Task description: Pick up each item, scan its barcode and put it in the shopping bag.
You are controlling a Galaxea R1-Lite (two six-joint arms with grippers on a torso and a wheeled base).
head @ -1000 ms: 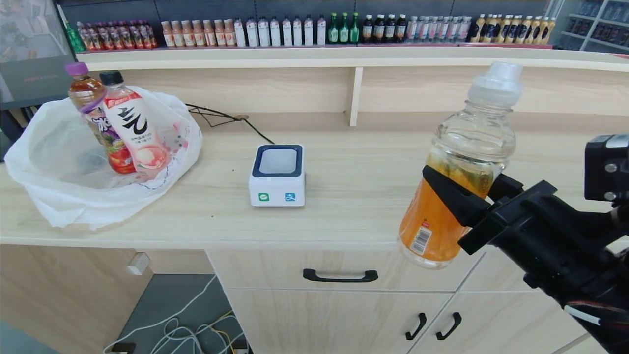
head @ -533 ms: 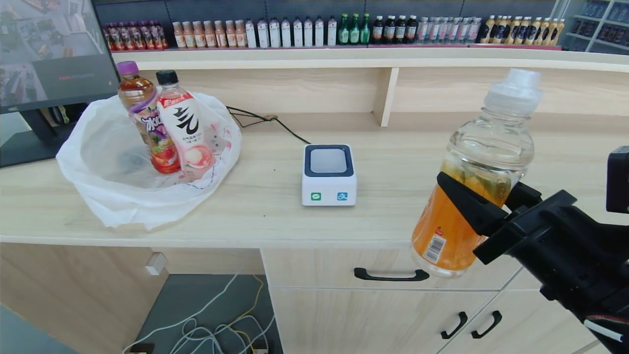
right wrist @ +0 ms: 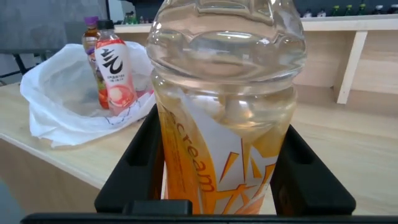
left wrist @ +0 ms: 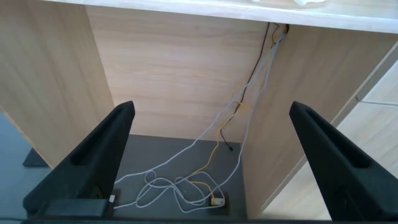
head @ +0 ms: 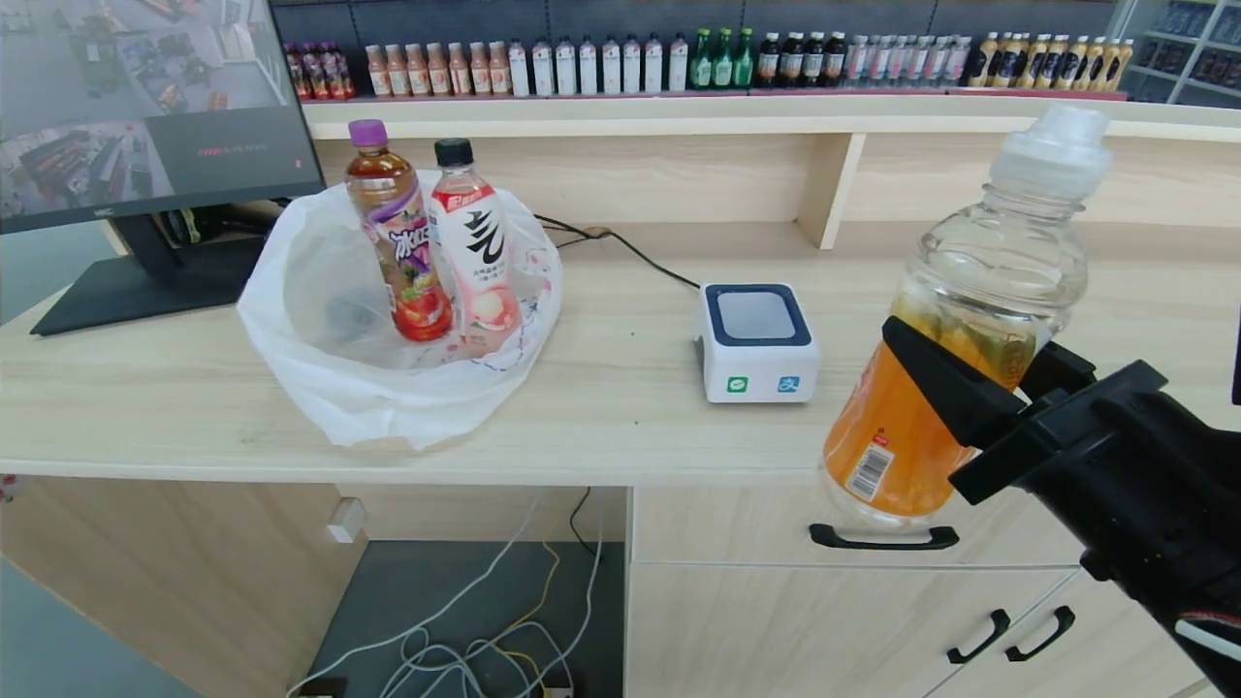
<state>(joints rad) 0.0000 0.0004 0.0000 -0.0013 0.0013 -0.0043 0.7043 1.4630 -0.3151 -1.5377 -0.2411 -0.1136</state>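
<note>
The long wooden counter (head: 582,407) spans the scene, with a dark monitor (head: 145,97) standing at its left end. Next to the monitor sits the white shopping bag (head: 320,320), open on the counter. My right gripper (head: 989,373) is clenched around the middle of the orange drink bottle (head: 960,320), holding it in the air at the counter's front edge, to the right of the scanner (head: 756,344). The bottle leans a little with its white cap up. Its barcode label (head: 870,472) sits low on the side turned towards my head. Inside the bag a purple-capped bottle (head: 396,242) and a black-capped bottle (head: 475,247) stand touching each other. My left gripper (left wrist: 214,130) hangs below the counter with its fingers spread wide and nothing between them, above loose cables (left wrist: 186,186) on the floor.
</note>
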